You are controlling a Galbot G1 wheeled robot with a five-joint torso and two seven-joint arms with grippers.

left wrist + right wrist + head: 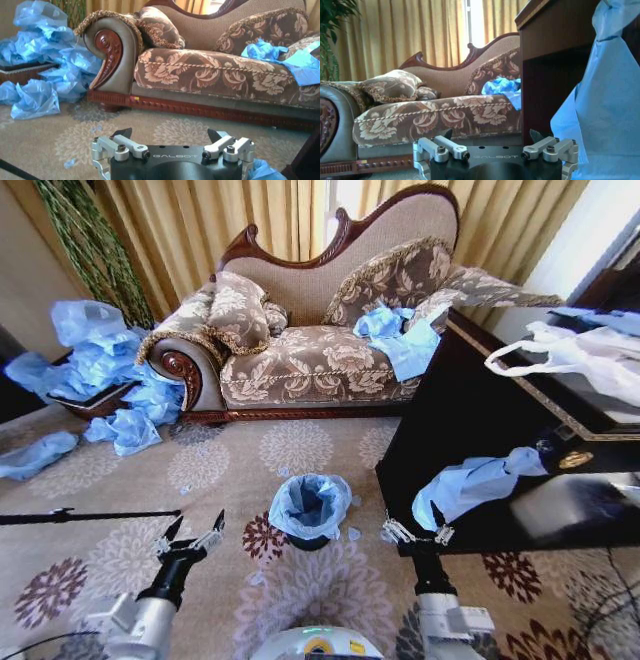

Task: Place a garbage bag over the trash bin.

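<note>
1. Our left gripper [193, 537] hovers over the carpet, jaws wide and empty.
2. The small round black trash bin [308, 541] stands between our arms, its thin light blue translucent garbage bag [310, 504] draped over the rim; we should check that it sits evenly.
3. Our right gripper [418, 532] hangs beside the dark tabletop [520, 440], jaws wide and empty.

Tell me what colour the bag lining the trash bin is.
Light blue, translucent. The garbage bag sits over the black trash bin; it shows best in the head view.

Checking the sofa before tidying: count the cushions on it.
3 in view: one cushion at the sofa's left armrest, one against the back, one at the right end. Others may be hidden.
</note>
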